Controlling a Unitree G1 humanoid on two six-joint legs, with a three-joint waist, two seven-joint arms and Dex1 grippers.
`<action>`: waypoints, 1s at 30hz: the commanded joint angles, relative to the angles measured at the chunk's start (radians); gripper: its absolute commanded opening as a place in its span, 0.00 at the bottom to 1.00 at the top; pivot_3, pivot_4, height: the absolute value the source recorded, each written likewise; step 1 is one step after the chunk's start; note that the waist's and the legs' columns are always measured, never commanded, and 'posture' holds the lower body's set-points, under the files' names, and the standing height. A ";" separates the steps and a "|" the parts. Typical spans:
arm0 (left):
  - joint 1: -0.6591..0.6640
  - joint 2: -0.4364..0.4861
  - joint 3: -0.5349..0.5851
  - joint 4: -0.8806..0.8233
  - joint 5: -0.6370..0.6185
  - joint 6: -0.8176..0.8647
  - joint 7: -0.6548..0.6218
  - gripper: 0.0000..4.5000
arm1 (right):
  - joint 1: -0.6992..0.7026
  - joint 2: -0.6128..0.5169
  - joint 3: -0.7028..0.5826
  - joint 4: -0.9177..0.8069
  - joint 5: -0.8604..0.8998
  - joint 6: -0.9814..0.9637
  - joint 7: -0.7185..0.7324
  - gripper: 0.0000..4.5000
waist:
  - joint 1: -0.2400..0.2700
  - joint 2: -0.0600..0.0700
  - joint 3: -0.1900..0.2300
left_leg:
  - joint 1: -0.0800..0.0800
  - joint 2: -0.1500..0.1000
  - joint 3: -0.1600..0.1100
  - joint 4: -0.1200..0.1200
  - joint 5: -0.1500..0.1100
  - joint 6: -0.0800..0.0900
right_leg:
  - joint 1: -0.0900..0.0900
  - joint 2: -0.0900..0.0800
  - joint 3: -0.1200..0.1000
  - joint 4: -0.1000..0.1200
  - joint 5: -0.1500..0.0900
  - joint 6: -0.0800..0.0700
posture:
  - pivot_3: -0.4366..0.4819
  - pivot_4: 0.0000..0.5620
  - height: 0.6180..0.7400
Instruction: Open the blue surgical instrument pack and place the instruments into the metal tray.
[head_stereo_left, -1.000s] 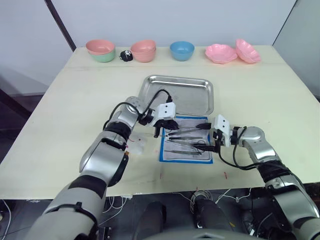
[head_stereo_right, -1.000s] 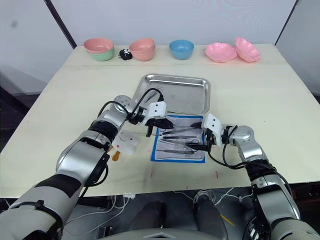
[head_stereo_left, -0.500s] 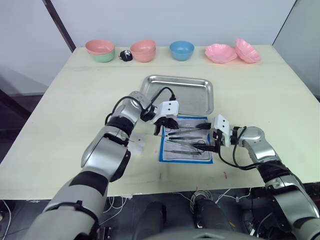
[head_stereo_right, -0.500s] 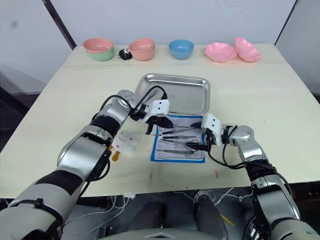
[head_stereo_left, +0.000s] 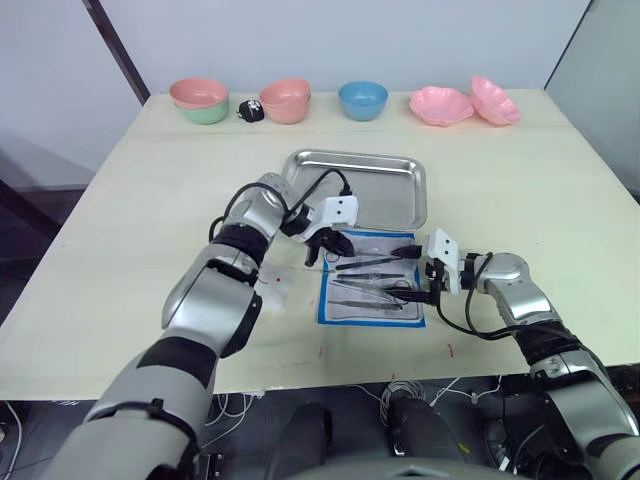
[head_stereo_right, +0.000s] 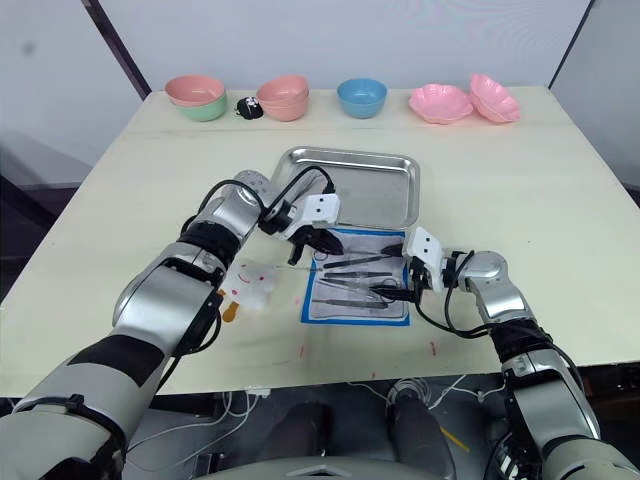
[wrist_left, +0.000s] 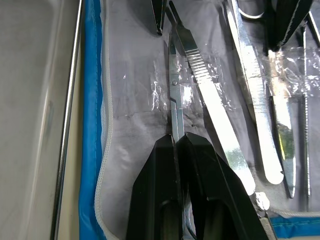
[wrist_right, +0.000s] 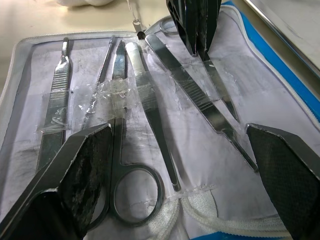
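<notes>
The flat blue surgical instrument pack (head_stereo_left: 372, 285) lies open on the surface, just in front of the shiny rectangular metal tray (head_stereo_left: 357, 186). The left gripper (wrist_left: 176, 145) pinches one thin silver instrument (wrist_left: 173, 112), which clear tape crosses. Lift slowly to peel it free. The right gripper (wrist_right: 185, 165), spread wide, should steady the pack.

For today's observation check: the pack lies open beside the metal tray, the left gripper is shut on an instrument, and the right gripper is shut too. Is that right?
Not quite. The right gripper is open, its fingers spread wide over the scissors, as the right wrist view shows. The rest holds: pack, metal tray, left gripper, instrument.
</notes>
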 joint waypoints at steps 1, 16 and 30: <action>-0.053 0.030 0.021 -0.041 -0.004 0.015 -0.005 0.01 | 0.060 -0.005 0.077 0.080 -0.088 0.046 -0.015 1.00 | 0.000 0.000 0.000 | 0.000 0.000 0.000 0.000 0.000 0.000 | 0.000 0.000 0.000 0.000 0.000 0.000 | 0.48 0.27 1.00; -0.046 0.033 0.008 -0.120 0.013 0.093 -0.034 0.01 | 0.050 0.006 0.085 0.097 -0.097 0.039 -0.018 1.00 | -0.004 0.000 0.000 | -0.001 0.000 0.000 0.000 0.000 0.000 | -0.001 0.001 0.000 0.000 0.000 0.000 | 0.48 0.27 1.00; -0.027 0.050 -0.041 -0.272 0.060 0.209 -0.028 0.01 | 0.043 0.011 0.090 0.105 -0.100 0.032 -0.015 1.00 | -0.007 0.000 0.001 | -0.001 0.001 0.000 0.000 0.000 0.000 | -0.001 0.001 0.000 0.000 0.000 0.000 | 0.48 0.27 1.00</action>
